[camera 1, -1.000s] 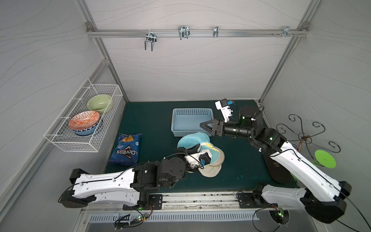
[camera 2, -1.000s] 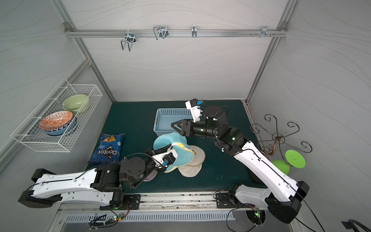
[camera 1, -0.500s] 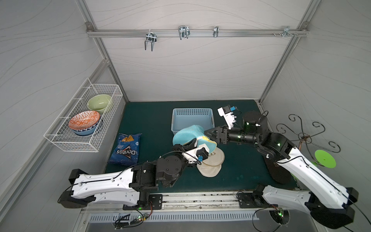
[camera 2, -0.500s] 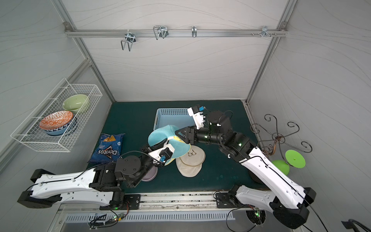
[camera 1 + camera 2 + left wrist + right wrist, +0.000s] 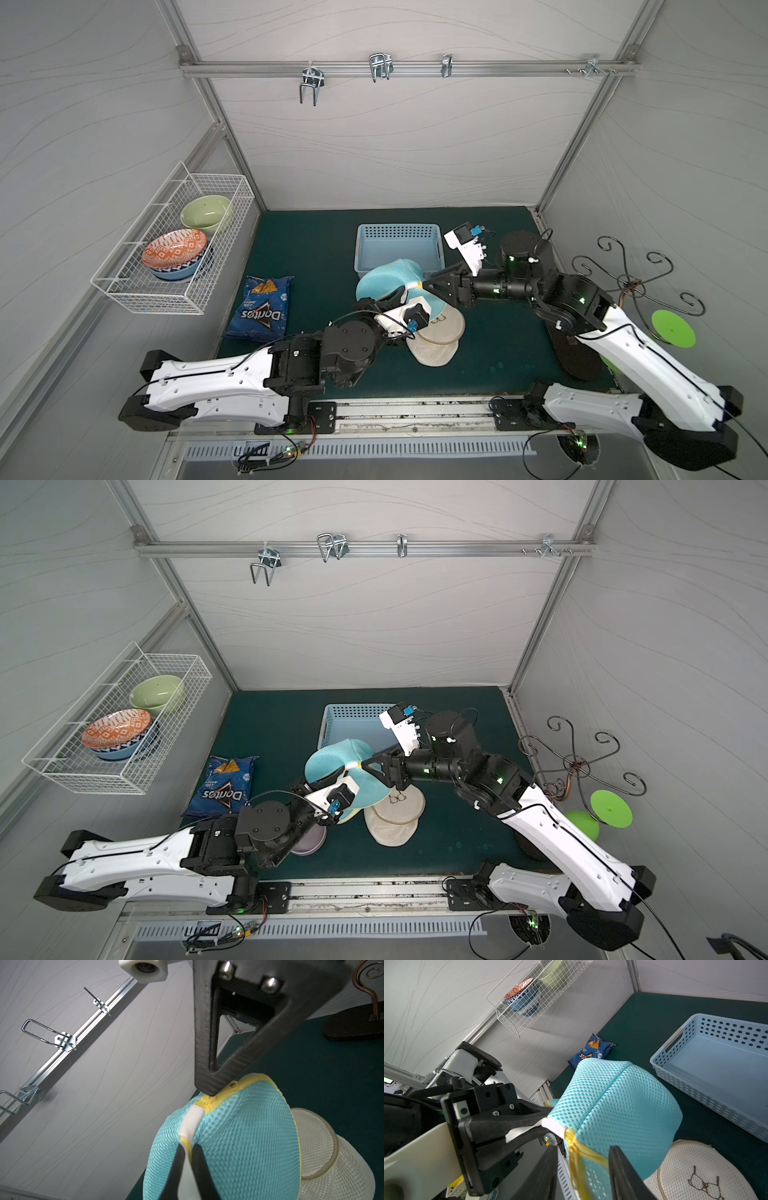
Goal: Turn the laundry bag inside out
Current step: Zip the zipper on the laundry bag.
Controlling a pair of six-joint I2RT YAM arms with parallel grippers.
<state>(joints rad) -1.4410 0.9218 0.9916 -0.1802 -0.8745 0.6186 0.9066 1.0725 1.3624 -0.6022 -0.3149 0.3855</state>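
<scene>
Moved over the last second: right end effector [image 5: 424,286], off the front rim of the pale blue perforated plastic basket [image 5: 398,227] and in against the yellow-zippered end of the turquoise mesh laundry bag [image 5: 384,276]. Jaws half apart, astride the zipper pull, not closed on it. Left end effector [image 5: 188,1147] clamped on the bag's seam below a white tab, holding it aloft just in front of the basket. Long axis apparently running from left end effector toward right, with the right nearer the zipper. Hard to make out: the bag's mouth, and whether the zipper stands open.
</scene>
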